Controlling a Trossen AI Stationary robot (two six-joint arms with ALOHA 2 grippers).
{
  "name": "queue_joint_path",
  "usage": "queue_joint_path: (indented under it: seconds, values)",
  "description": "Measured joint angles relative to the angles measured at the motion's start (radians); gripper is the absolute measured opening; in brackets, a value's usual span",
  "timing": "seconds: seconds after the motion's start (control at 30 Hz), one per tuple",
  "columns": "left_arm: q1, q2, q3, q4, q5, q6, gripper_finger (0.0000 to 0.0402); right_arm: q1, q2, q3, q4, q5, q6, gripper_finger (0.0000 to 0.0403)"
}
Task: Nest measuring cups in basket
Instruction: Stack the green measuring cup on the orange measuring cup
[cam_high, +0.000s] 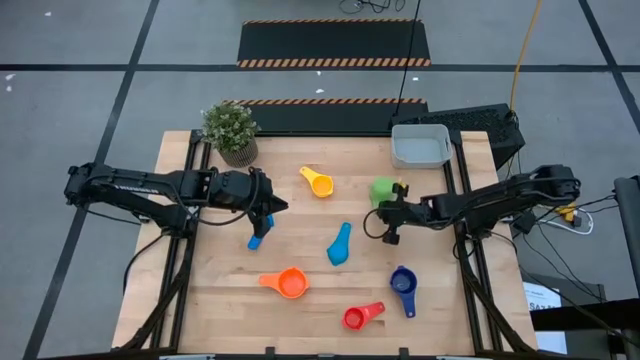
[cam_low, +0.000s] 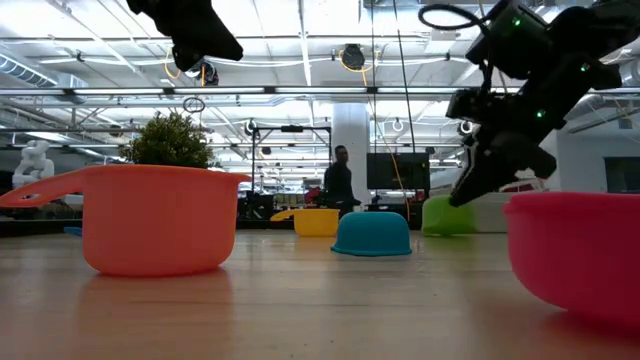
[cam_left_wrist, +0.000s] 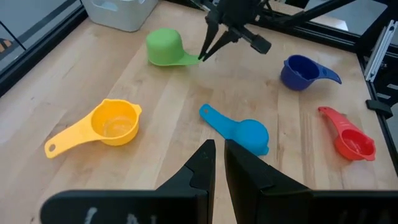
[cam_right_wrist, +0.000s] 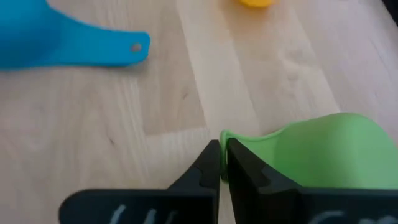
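Lying scattered over the worktop (cam_high: 200, 300), the cups leave open wood along the left edge and across the near left corner. The basket (cam_high: 420, 146) sits at the far right corner, with a potted plant (cam_high: 231, 132) at the far left corner.

The right arm reaches in from the right edge, stretched low toward the middle. Its right pincer (cam_high: 392, 212) is pressed together on the handle of the green cup (cam_high: 383, 190), which lies upside down just in front of the basket. The left arm comes in from the left edge, and its left pincer (cam_high: 268, 212) hangs above the wood with the fingers nearly touching and nothing between them. A small light blue cup (cam_high: 256, 240) lies just beside it.

The yellow cup (cam_high: 318, 182) rests toward the far edge at the middle, open side up. The larger light blue cup (cam_high: 339, 244) lies mouth down near the centre. The orange cup (cam_high: 286, 283), the red cup (cam_high: 361, 316) and the dark blue cup (cam_high: 403, 286) stand toward the near edge, well apart. Nothing shows inside the basket.
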Motion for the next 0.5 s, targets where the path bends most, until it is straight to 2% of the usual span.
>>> queue_joint_path:
  seconds: [0.4,0.5]
  values:
    - [0.000,0.000,0.000,0.010,-0.009,0.005,0.0037,0.000,-0.195,0.000,0.004,-0.004,0.149,0.0001]
    - [0.000,0.000,0.000,0.045,-0.010,0.011,0.0037,-0.001,-0.236,0.000,0.004,-0.055,0.169,0.0001]
